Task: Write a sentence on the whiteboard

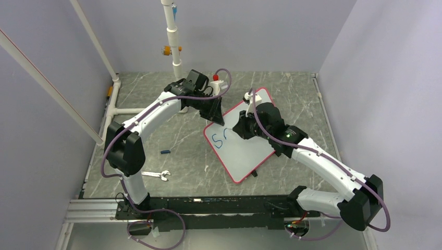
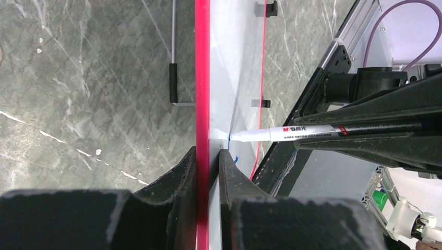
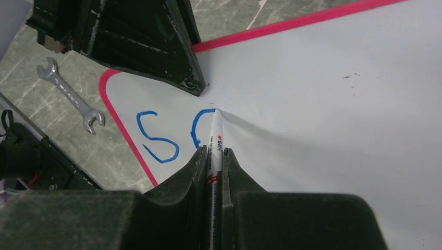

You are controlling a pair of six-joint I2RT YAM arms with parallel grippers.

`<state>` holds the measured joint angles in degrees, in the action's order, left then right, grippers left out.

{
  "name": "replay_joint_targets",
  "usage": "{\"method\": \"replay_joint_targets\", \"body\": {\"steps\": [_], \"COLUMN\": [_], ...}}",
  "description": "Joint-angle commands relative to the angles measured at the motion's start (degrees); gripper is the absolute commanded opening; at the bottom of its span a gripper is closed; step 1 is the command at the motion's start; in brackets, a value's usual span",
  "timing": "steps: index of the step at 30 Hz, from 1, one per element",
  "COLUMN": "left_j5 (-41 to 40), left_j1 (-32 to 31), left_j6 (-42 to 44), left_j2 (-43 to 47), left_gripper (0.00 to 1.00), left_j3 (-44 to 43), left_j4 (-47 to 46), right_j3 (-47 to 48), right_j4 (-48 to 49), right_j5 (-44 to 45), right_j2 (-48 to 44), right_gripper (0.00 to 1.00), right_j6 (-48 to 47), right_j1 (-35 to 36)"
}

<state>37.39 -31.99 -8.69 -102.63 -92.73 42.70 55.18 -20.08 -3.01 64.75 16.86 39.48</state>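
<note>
Holding a white marker (image 3: 215,133) firmly between its two fingers, our right gripper (image 3: 213,151) has the tip on the whiteboard (image 3: 339,104), at the upper end of a blue curve. Of the sentence (image 3: 156,136) we can read only one "S" and this curved start of a second letter, both close to the rounded corner of the board. Our left gripper (image 2: 207,153) is narrow and closed on the red edge of the whiteboard, with one finger on each side of it, just beside the place where the marker tip touches. From the top camera we see the whiteboard lying slanted on the grey table (image 1: 198,151), between the two arms. A small wrench (image 1: 156,175) lies on the table near the base of the left arm, well apart from the board, and a small blue piece (image 1: 165,151) lies between them.
</note>
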Motion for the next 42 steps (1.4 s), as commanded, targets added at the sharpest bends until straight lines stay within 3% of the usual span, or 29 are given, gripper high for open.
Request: {"method": "replay_joint_targets", "body": {"steps": [1,12,31,42], "left_j5": [-2.0,-2.2,-1.5,-1.5], "left_j1": [0.1,0.1,0.1,0.1], "left_j6": [1.9,1.9,1.7,1.7], "left_j2": [0.8,0.8,1.4,1.5], "left_gripper": [0.00,0.00,0.00,0.00], "left_j3": [-2.5,-2.7,-2.4,-2.5], "left_j4": [-3.7,-3.6,-3.9,-3.8], "right_j3": [-2.1,-5.1,4.0,-0.6], "right_j4": [-1.1,-2.9,-1.7,-2.9], "right_j5": [0.9,-1.8,2.1,-1.3], "right_j2": [-1.7,-5.3,2.5,0.0], "right_gripper": [0.00,0.00,0.00,0.00], "right_j6": [-0.1,1.1,-0.6,-0.5], "right_j1": [-0.7,-0.7,-2.8,-5.2]}}
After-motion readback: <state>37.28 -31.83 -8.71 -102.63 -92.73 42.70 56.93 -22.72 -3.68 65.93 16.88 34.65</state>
